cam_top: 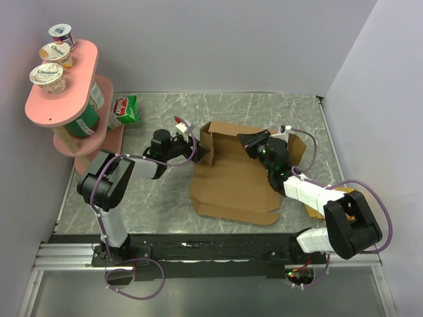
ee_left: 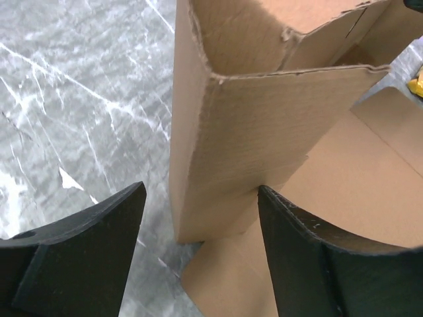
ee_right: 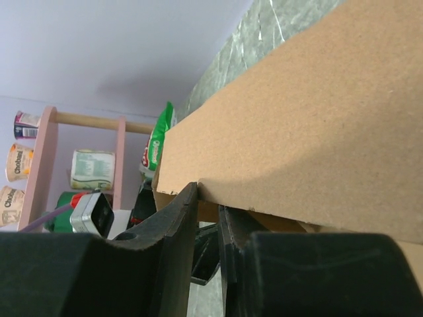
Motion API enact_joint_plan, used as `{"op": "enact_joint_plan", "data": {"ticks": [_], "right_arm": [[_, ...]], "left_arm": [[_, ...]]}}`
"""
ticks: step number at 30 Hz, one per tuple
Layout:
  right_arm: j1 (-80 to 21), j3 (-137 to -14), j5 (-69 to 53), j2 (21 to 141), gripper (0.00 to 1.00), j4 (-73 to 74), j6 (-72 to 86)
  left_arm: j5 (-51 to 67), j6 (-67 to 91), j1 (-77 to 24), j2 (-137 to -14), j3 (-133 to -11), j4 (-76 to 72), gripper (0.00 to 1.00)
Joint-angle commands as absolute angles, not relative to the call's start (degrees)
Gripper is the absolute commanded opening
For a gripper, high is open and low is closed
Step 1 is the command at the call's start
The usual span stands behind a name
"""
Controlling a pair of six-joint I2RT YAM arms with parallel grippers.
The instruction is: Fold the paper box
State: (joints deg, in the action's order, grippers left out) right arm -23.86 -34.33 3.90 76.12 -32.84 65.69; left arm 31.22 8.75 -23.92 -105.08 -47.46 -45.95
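Observation:
The paper box (cam_top: 231, 181) is a brown cardboard sheet lying mid-table with its far and left walls raised. My left gripper (cam_top: 201, 153) is at the box's far left corner. In the left wrist view it (ee_left: 201, 211) stands open, its fingers either side of the lower end of the upright side flap (ee_left: 264, 132); the right finger touches the cardboard. My right gripper (cam_top: 254, 142) is at the far wall. In the right wrist view it (ee_right: 208, 198) is shut on the top edge of a cardboard wall (ee_right: 310, 132), with only a thin gap between the fingers.
A pink three-tier shelf (cam_top: 59, 105) with yoghurt cups (cam_top: 47, 76) stands at the far left, with a green can (cam_top: 82, 122) on its middle tier. A green snack bag (cam_top: 124, 109) lies beside it. A yellow object (cam_top: 324, 206) lies under my right arm. Grey walls enclose the table.

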Motion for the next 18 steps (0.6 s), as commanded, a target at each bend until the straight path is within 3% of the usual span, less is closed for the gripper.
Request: {"op": "enact_joint_plan", "data": {"ticks": [1,8,18], "right_arm": [[-23.6,-36.5,4.1,77.2,0.24,-32.1,62.8],[-23.6,-36.7,3.9,77.1,0.24,-31.7,62.4],[-24.0,-36.8,2.5,78.2,0.24,-33.4,63.4]], "left_arm": [[32.7,9.0,-24.6,-106.3,-49.9,-51.3,0.72],[28.7,5.5,-28.6,-107.8,-52.6,-48.2,0.69],[1.2,11.1,-35.3,-109.8,-57.1,-43.7,0.68]]}}
